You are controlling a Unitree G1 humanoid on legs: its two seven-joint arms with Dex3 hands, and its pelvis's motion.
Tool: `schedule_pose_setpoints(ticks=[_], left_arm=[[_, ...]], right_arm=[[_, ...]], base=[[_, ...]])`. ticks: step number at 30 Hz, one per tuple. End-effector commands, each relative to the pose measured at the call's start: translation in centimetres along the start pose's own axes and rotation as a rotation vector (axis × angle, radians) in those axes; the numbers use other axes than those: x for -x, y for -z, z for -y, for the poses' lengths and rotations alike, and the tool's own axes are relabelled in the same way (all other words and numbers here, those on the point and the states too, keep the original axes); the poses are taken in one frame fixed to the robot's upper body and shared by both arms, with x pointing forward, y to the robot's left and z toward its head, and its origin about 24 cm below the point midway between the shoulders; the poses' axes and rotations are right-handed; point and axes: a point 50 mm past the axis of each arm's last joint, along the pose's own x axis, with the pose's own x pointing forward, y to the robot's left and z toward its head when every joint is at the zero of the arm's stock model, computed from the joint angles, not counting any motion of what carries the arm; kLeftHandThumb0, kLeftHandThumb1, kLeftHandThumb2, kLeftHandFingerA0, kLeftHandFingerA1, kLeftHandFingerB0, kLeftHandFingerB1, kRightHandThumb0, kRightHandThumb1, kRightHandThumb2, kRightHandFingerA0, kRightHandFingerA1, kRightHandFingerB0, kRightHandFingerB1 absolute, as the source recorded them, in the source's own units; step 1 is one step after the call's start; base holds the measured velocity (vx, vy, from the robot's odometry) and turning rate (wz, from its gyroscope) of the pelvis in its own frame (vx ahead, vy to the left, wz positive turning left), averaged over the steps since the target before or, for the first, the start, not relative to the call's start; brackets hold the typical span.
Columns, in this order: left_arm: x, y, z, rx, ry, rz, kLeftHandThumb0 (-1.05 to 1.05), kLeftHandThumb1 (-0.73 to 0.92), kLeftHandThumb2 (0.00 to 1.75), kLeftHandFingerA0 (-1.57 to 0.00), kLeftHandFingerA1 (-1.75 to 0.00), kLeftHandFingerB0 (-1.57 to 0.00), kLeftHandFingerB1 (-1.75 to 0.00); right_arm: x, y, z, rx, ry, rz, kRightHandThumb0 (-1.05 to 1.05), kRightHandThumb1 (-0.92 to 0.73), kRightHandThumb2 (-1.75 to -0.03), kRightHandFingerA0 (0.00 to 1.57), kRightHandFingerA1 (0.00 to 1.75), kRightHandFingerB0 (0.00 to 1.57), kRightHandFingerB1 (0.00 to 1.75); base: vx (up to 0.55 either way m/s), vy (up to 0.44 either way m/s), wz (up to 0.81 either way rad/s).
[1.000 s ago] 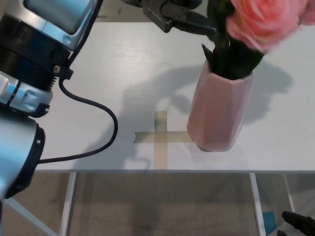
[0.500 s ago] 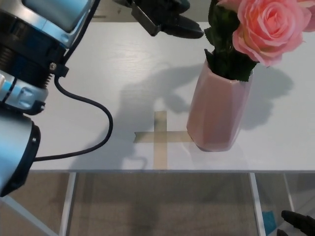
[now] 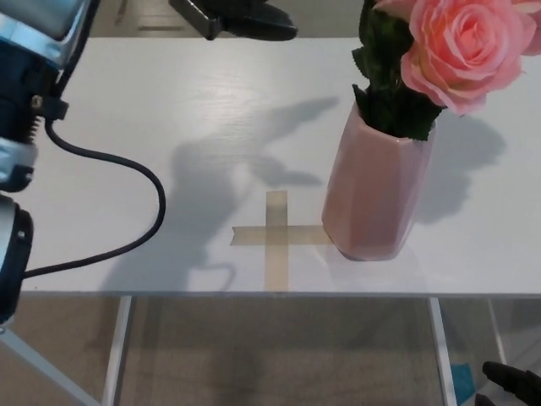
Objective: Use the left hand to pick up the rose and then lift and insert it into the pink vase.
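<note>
Head view first: the left hand (image 3: 241, 15) sits at the very top edge, black, cut off by the frame, with one finger (image 3: 272, 32) pointing out toward the flower. It holds nothing, and what shows of the fingers looks spread rather than curled. Its grey-and-blue arm (image 3: 25, 93) runs down the left edge of the view, and a black cable (image 3: 127, 199) loops from it across the white table (image 3: 152, 101).

Well off to the right of that hand, and nearer to the camera, stands the pink vase (image 3: 376, 190), upright on the table. The rose (image 3: 465, 46) is in it: the pink bloom leans out over the vase's right shoulder, and the dark green leaves (image 3: 389, 93) bunch at the mouth and rise up past the top of the frame. Hand and flower are apart, with bare table between them.

Below the hand, toward the front edge of the table, a cross of tan tape (image 3: 275, 237) lies flat, its right arm running up against the base of the vase. The hand's shadow (image 3: 254, 144) falls across the table between the hand and the tape.

Down in the bottom right corner, below table level, a bit of the right hand (image 3: 511, 382) shows as dark fingertips; I cannot tell whether it is open or closed.
</note>
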Motion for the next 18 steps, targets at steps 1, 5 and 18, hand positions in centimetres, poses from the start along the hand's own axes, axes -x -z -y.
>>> schedule_pose_setpoints(ticks=[1, 5, 18], left_arm=[[1.3, 2.1, -0.8, 0.043, -0.021, -0.013, -0.64, 0.39, 0.78, 0.00, -0.08, 0.00, -0.04], [1.9, 3.2, -1.2, 0.081, -0.054, 0.005, -0.65, 0.40, 0.78, 0.00, 0.00, 0.00, -0.02], [13.4, 13.3, 8.7, 0.201, -0.377, 0.312, -0.30, 0.20, 0.80, 0.00, -0.48, 0.00, -0.46]], right_arm=[[0.4, 1.0, 0.1, -0.004, 0.005, -0.029, -0.18, -0.60, -0.57, 0.70, 0.55, 0.64, 0.51], [0.5, 1.0, 0.1, -0.003, 0.009, -0.030, -0.18, -0.60, -0.57, 0.70, 0.55, 0.64, 0.51], [1.4, 2.8, 0.7, 0.015, 0.011, -0.078, -0.22, -0.61, -0.56, 0.70, 0.54, 0.64, 0.51]], base=[[0.00, 0.000, 0.00], [0.00, 0.000, 0.00], [0.00, 0.000, 0.00]])
